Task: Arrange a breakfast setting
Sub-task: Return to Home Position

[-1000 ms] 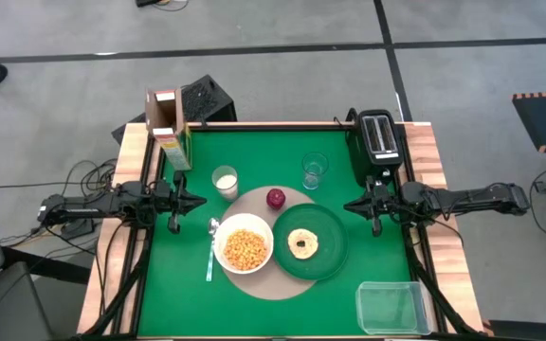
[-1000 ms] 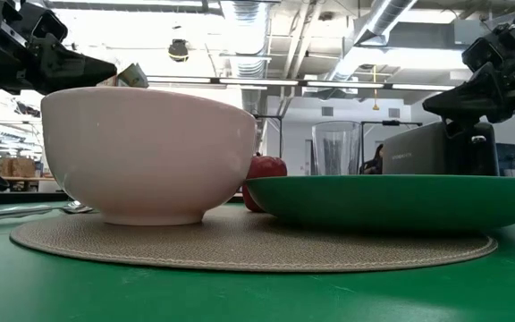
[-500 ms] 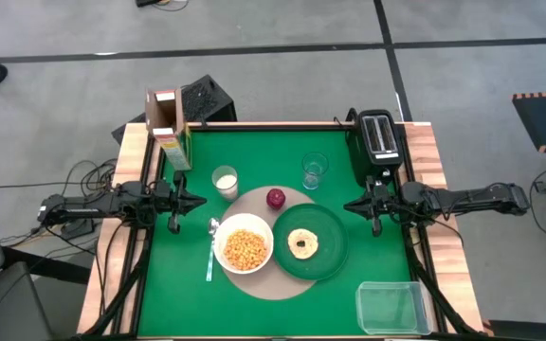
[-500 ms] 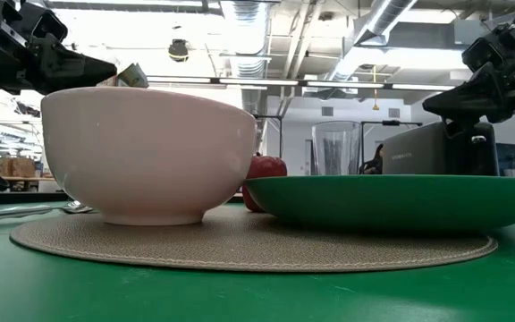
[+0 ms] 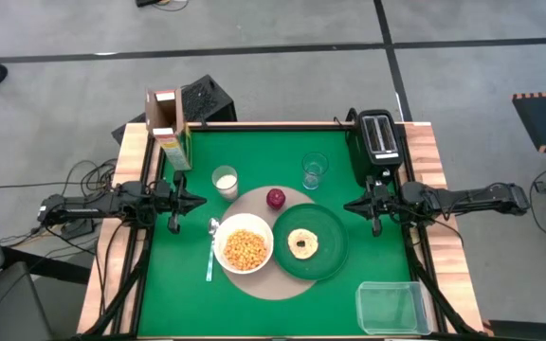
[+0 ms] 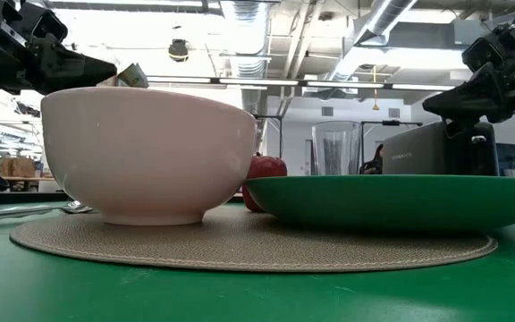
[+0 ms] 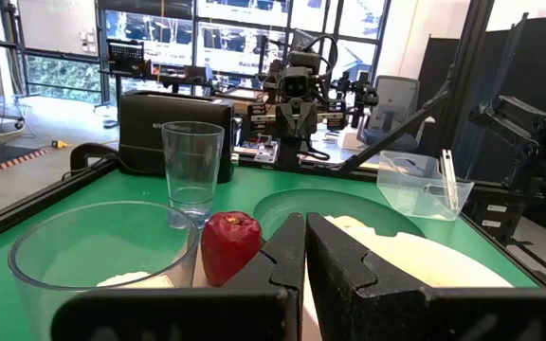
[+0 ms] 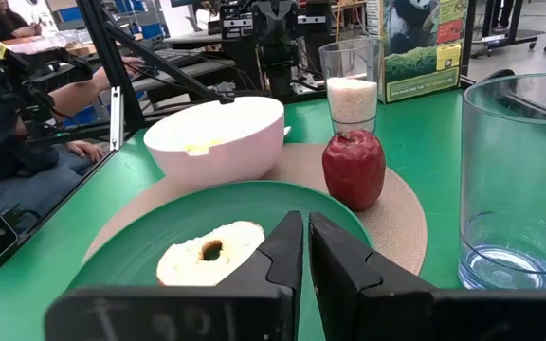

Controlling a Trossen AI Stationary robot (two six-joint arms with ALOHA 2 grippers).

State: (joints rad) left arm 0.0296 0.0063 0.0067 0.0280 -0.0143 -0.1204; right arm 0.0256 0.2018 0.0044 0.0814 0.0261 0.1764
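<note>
A round tan mat [image 5: 271, 279] lies mid-table. On it stand a white bowl [image 5: 244, 249] of cereal, a dark-green plate [image 5: 325, 248] with round toasted bread [image 5: 302, 243], and a red apple [image 5: 276, 198]. A silver spoon [image 5: 210, 251] lies left of the bowl. A clear glass with white contents [image 5: 224, 181] and a clear glass [image 5: 314, 170] stand beyond the mat. My left gripper [image 5: 200, 201] is shut and empty at the left edge, above the table. My right gripper [image 5: 348, 206] is shut and empty at the right edge.
A black toaster [image 5: 379, 138] stands at the far right corner, a cereal carton [image 5: 169, 128] at the far left, a clear plastic tub [image 5: 391, 307] at the near right corner. A person's arm [image 8: 112, 80] shows beyond the table in the right wrist view.
</note>
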